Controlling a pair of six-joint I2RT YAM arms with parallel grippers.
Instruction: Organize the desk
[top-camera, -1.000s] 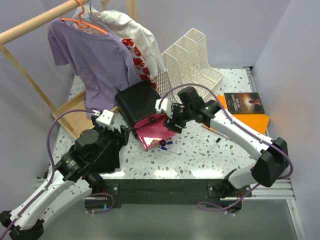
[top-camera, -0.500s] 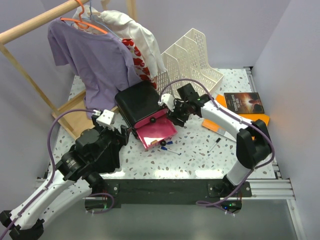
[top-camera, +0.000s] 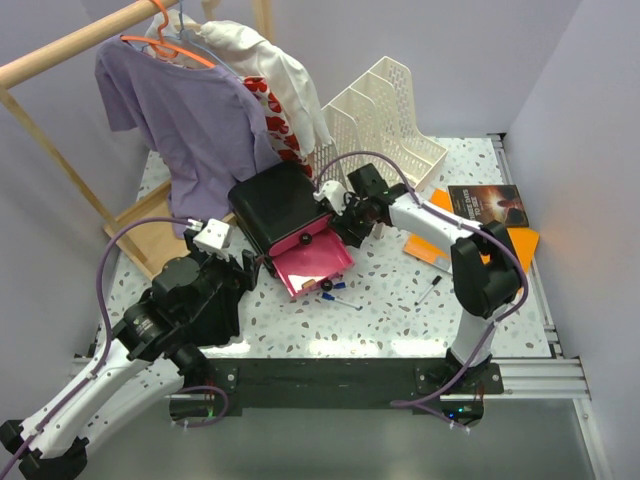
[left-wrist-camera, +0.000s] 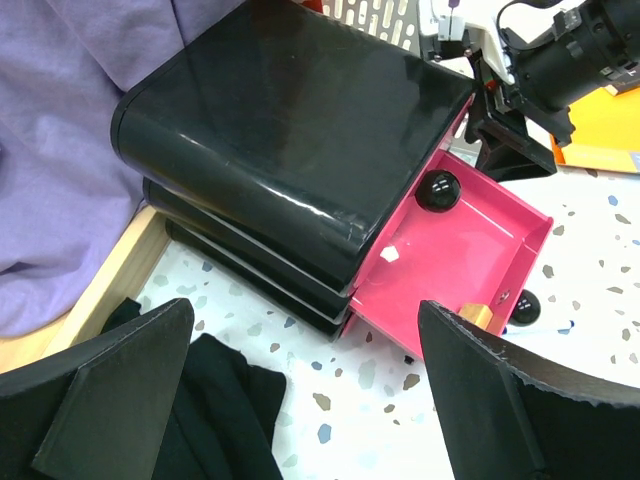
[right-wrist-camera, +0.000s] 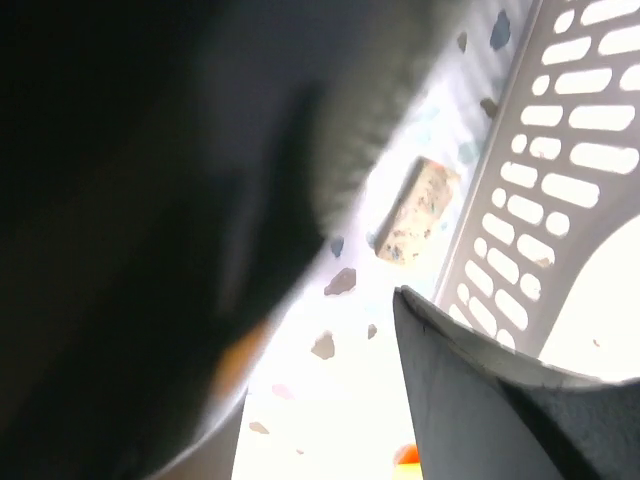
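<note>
The right gripper (top-camera: 338, 225) has drawn in against the open pink drawer (top-camera: 315, 262) of the black drawer box (top-camera: 275, 205); whether its jaws grip anything cannot be told. The left gripper (left-wrist-camera: 305, 310) hangs wide open and empty near the left edge of the desk (top-camera: 400, 320), which spreads beneath both arms.

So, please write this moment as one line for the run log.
left gripper: open, facing black drawer unit | right gripper: at pulled-out pink drawer, grip unclear | pens: loose on desk
</note>
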